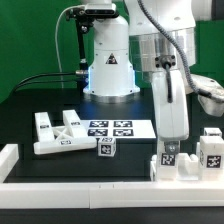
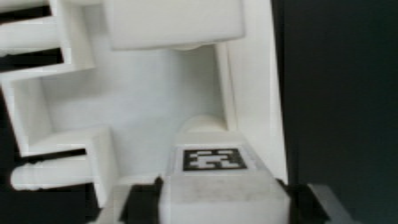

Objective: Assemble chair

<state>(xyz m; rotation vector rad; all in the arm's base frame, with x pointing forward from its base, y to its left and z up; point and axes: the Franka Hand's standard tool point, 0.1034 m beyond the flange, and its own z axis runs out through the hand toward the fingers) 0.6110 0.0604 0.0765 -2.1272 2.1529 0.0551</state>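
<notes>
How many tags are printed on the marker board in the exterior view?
4: a two-by-two block on the marker board, two farther back, two nearer front; none seems hidden.

Tagged chair piece (image 2: 214, 170), near end blurred, cropped

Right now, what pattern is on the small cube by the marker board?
A black-and-white square tag on the white small cube; it shows best in the exterior view.

White notched plastic panels (image 1: 55, 132) lie flat, exterior view's left; small white tagged cube (image 1: 106, 149) beside them. White tagged blocks (image 1: 188, 168) stand upright, exterior view's right.
</notes>
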